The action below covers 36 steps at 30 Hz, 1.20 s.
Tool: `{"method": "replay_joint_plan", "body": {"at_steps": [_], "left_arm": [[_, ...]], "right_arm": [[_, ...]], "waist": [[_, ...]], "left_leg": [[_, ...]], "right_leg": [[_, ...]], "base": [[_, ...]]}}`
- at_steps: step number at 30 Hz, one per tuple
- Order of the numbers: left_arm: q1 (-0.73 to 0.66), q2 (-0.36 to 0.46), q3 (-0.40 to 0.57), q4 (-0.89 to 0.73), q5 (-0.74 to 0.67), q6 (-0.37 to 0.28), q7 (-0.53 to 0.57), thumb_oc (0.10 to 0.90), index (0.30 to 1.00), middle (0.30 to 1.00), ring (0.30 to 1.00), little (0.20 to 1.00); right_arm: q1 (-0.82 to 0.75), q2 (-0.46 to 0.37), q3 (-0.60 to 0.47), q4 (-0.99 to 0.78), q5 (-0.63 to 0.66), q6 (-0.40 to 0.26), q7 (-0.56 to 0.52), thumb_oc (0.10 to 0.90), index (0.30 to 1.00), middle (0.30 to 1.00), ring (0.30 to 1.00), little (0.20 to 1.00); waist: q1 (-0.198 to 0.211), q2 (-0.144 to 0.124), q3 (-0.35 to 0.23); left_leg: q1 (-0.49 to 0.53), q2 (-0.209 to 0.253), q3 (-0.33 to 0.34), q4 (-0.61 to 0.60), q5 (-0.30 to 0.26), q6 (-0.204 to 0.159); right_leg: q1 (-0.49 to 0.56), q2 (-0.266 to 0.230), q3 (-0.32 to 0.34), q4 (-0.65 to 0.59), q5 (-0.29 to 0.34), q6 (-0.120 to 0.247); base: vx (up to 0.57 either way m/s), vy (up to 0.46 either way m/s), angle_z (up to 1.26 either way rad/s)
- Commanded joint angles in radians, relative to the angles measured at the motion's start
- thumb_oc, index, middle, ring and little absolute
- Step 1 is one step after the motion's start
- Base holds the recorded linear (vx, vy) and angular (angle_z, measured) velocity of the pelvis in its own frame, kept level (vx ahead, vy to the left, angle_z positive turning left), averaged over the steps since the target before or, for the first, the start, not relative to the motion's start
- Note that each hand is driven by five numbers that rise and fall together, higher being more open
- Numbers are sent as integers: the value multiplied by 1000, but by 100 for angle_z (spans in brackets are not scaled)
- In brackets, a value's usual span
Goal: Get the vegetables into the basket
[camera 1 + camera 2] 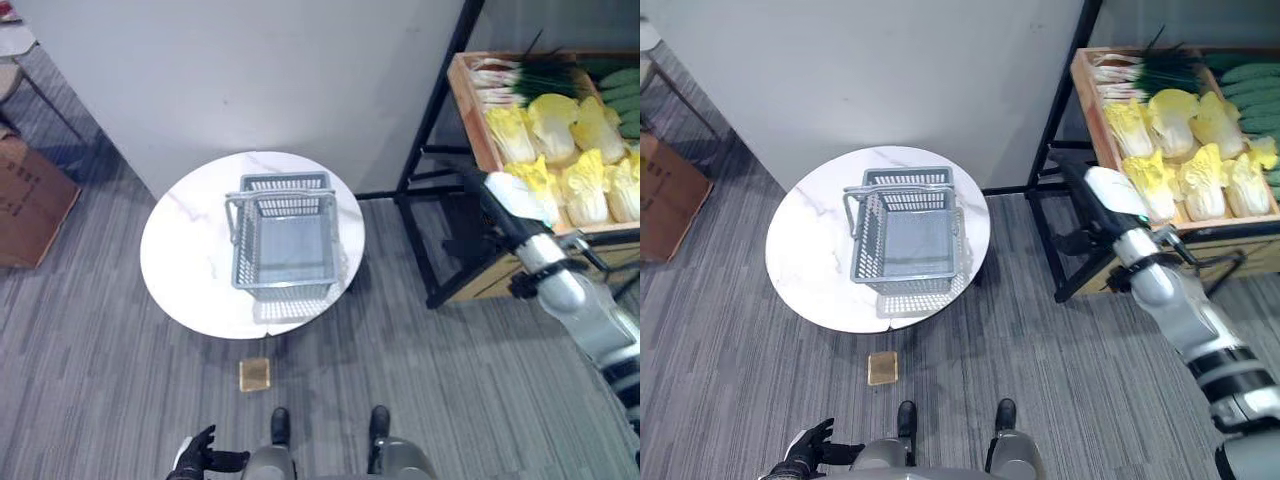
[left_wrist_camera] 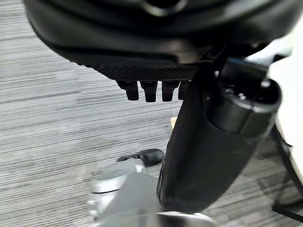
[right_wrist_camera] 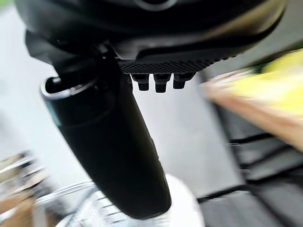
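A grey plastic basket [image 1: 285,240] with nothing in it sits on the round white marble table [image 1: 185,250], nearer the table's far right edge, with bare tabletop along the left and near edges and open carpet on the near side. The vegetables, yellow napa cabbages [image 1: 1185,150] with cucumbers [image 1: 1250,85] and green onions [image 1: 1150,70], lie in a wooden crate [image 1: 1090,95] on a black rack, well apart from the table to its right. The right hand [image 1: 1110,195] reaches past the crate's near left corner with fingers straight and holding nothing, and the left hand [image 1: 195,455] hangs low by the near edge of view, fingers loosely spread.
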Motion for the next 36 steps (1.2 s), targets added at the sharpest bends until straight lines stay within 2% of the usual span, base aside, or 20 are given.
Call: {"method": "replay_joint_plan", "body": {"at_steps": [1,2,6,10,14,19,20,28,36], "left_arm": [[-24,75,8,9,15,-9,22,900,1000,1000,1000,1000],[-35,84,-1,8,6,-11,29,900,1000,1000,1000,1000],[-56,87,-34,11,-12,-18,45,900,1000,1000,1000,1000],[-78,87,-61,5,-41,-21,57,900,1000,1000,1000,1000],[-91,88,-87,0,-49,-25,63,900,1000,1000,1000,1000],[-91,88,-87,0,-49,-25,63,900,1000,1000,1000,1000],[-133,89,-137,1,-81,-35,81,900,1000,1000,1000,1000],[-156,88,-145,15,-99,-35,105,900,1000,1000,1000,1000],[-162,86,-139,15,-105,-28,119,900,1000,1000,1000,1000]], "right_arm": [[-181,8,12,-12,20,-31,-37,900,1000,1000,1000,1000],[-313,20,97,41,21,-19,-38,900,1000,1000,1000,1000],[-478,84,194,195,38,1,-56,900,1000,1000,1000,1000],[-602,177,260,338,53,27,-69,900,1000,1000,1000,1000],[-674,238,298,443,47,39,-78,900,1000,1000,1000,1000],[-674,239,298,443,47,39,-78,900,1000,1000,1000,1000],[-762,349,329,637,78,63,-92,900,1000,1000,1000,1000],[-806,386,300,686,134,71,-131,900,1000,1000,1000,1000],[-835,418,261,571,185,69,-165,900,1000,1000,1000,1000]], "waist": [[31,-78,48],[46,-81,59],[69,-85,84],[90,-76,113],[102,-70,127],[102,-70,127],[121,-58,154],[125,-55,167],[120,-63,169]], "left_leg": [[50,4,-9,-23,-20,-32],[34,3,-18,-20,-16,-34],[1,4,-29,1,-15,-35],[-40,-1,-38,37,-20,-31],[-70,-3,-46,57,-22,-28],[-70,-3,-46,57,-22,-28],[-115,-8,-70,63,-9,-27],[-135,-9,-80,66,-4,-27],[-137,-11,-77,82,-18,-24]], "right_leg": [[36,-63,54,-58,87,75],[31,-64,47,-57,88,74],[15,-64,41,-55,87,68],[-9,-64,40,-45,86,61],[-31,-64,42,-34,85,57],[-31,-64,42,-34,85,57],[-64,-66,32,-26,88,54],[-78,-69,28,-21,86,53],[-79,-74,31,-12,81,53]], "base": [[-43,-16,27],[-45,-19,24],[-42,-10,12],[-42,-1,12],[-19,2,0],[-10,4,0],[-49,19,-2],[-5,13,8],[0,0,0]]}}
